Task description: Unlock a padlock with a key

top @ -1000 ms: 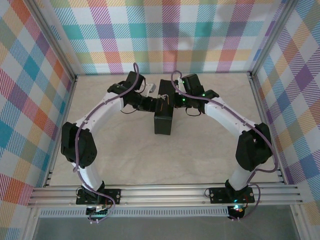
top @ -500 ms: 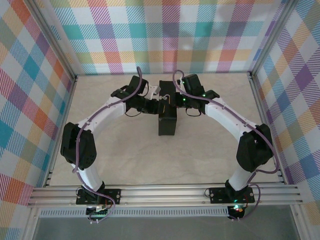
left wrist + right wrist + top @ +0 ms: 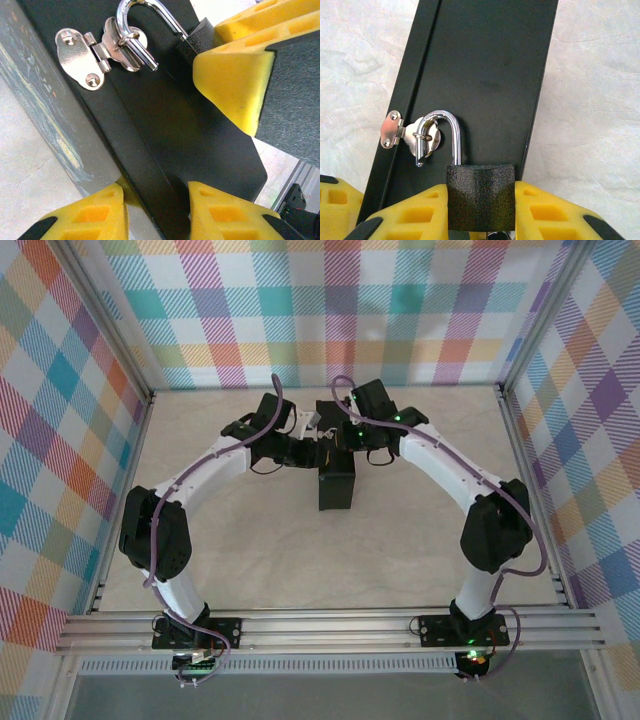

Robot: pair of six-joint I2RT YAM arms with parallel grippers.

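Beige marbled table (image 3: 250, 550) lay inside plaid walls (image 3: 340, 310), and the two white arms curved in from the near edge to meet over its far middle. The left arm (image 3: 200, 480) reached in from the left and the right arm (image 3: 450, 475) from the right. Between them stood the dark box (image 3: 336, 488), long and narrow, its middle under both grippers.

The left gripper (image 3: 155, 192) had its yellow fingers on either side of the box's edge, with the dark wall filling the gap between them; whether they pressed on it I could not tell. The right gripper (image 3: 480, 187) was clamped on the padlock (image 3: 480, 200), with a yellow pad against each side of its rough black body.

A silvery hasp (image 3: 395, 131) was screwed to the box's lid side, its staple reaching onto the dark face. The padlock hung at that hasp, just right of it in the right wrist view. Its shackle (image 3: 447, 120) stood sprung: one leg sat in the body, while the free end was out of the body and threaded through the staple's small ring.
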